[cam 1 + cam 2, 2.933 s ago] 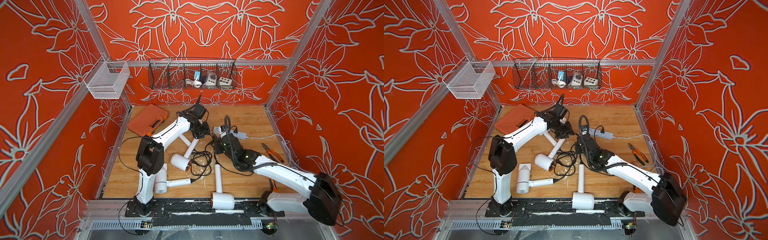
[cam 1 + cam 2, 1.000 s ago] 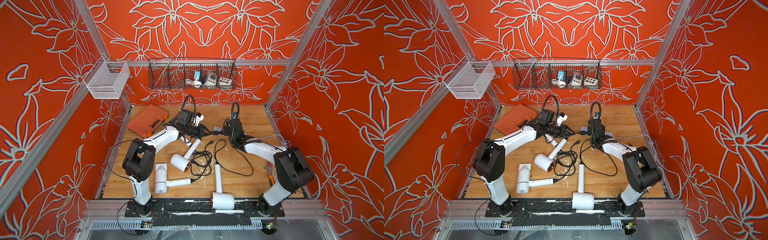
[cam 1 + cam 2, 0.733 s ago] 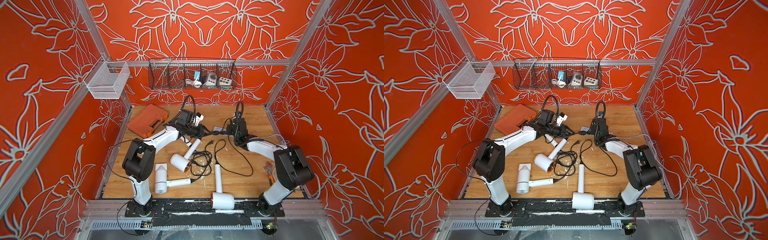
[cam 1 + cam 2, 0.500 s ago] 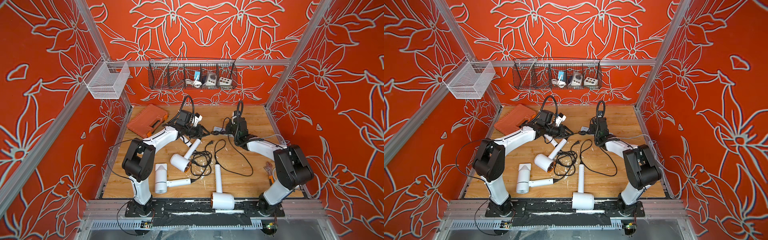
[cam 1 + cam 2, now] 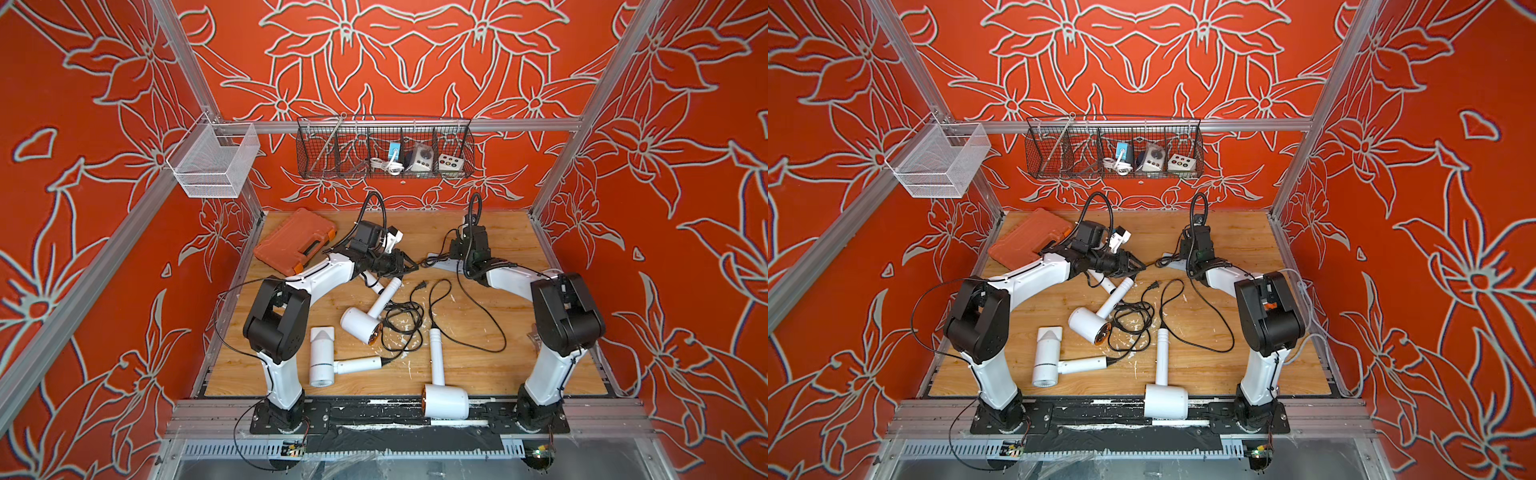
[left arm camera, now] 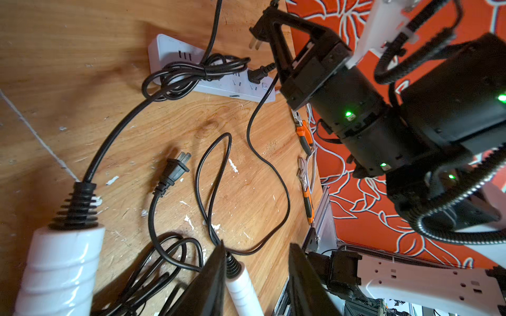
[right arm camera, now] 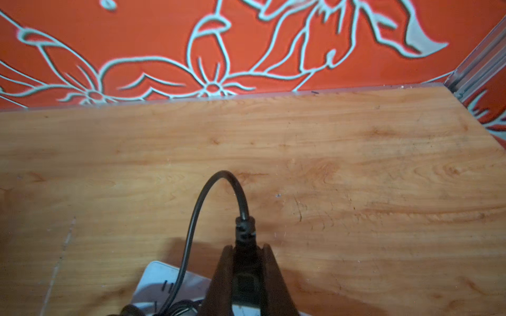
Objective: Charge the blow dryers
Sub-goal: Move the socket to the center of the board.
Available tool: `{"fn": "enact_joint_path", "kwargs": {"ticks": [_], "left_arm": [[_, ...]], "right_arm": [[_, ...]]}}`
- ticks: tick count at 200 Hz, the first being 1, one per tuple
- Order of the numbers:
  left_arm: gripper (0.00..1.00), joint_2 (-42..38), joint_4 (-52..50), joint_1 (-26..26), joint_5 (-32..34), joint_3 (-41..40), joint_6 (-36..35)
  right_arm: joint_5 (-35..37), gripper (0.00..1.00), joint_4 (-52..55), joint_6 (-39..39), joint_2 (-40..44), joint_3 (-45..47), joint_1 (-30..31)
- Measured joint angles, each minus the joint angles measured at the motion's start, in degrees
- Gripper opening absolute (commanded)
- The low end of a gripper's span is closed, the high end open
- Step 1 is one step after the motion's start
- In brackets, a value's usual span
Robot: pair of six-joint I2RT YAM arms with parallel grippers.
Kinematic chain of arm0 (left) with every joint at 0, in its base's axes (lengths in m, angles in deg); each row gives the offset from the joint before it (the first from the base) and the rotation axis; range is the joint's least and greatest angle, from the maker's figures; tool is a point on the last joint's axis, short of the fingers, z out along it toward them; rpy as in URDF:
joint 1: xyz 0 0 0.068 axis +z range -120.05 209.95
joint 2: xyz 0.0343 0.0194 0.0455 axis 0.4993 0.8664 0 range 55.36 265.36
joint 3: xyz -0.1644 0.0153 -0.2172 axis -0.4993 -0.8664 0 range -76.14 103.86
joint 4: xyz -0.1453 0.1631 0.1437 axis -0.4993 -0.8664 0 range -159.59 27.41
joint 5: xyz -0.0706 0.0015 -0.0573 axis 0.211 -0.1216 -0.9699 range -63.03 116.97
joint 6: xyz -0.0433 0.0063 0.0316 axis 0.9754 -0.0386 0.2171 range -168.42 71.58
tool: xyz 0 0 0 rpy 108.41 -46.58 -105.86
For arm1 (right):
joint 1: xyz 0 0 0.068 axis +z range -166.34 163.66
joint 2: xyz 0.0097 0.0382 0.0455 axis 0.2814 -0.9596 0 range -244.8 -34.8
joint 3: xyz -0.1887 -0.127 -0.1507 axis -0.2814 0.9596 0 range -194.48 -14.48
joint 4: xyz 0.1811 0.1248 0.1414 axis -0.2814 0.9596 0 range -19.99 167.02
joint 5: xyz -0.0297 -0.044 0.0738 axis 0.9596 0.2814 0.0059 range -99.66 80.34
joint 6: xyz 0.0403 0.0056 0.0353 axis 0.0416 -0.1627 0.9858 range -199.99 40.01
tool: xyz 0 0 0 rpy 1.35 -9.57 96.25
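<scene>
In both top views, blow dryers (image 5: 359, 322) are lying mid-worktop (image 5: 511, 232), cords (image 5: 399, 324) tangled. Left wrist: left pincer (image 6: 256, 251) is being held half-wide, empty, over a dryer handle (image 6: 241, 290). Right wrist: black plug (image 7: 245, 232) is being clamped by right pincer (image 7: 245, 254) above power strip (image 7: 158, 281).

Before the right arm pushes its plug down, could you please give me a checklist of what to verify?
1. Grip on the plug: ok. The right gripper is shut on the plug.
2. Prongs seated in the power strip: not ok. They hang in the air, clear of it.
3. Free socket available: ok. Empty slots show near one end of the strip.
4. Strip top unobstructed: not ok. A coiled cord lies across it.
5. Prongs lined up with a socket: cannot tell.
6. Left gripper free to help: ok. It is open and clamps nothing.
</scene>
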Motion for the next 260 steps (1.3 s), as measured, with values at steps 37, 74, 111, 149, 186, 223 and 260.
{"fn": "enact_joint_path", "kwargs": {"ticks": [37,74,111,149,186,223,260], "left_arm": [[0.38,-0.09,0.31,0.00,-0.28,-0.52,0.09],[0.42,-0.07,1.81,0.00,-1.77,-0.52,1.64],[0.44,3.15,2.49,-0.72,-4.04,4.72,5.22],[0.40,11.67,-0.52,-3.02,-3.91,19.17,6.58],[0.40,16.68,-1.66,-3.91,-3.98,23.39,7.69],[0.40,22.43,-7.34,-3.87,-1.16,29.77,6.21],[0.41,35.45,-16.02,-3.85,5.31,51.32,2.84]], "right_arm": [[-0.31,0.00,-0.50,-0.09,0.00,1.29,-0.57],[-2.25,0.00,-1.51,-0.37,2.71,5.49,-0.63],[-6.49,0.00,-3.43,-2.21,9.09,12.90,-0.68],[-9.94,0.00,-3.96,-2.95,11.10,14.73,-0.87],[-10.23,0.00,-3.85,-2.36,11.10,15.02,-1.16],[-9.55,0.00,-3.41,2.75,11.10,15.02,-1.16],[-7.48,0.00,-3.93,10.01,11.63,17.66,-1.16]]}}
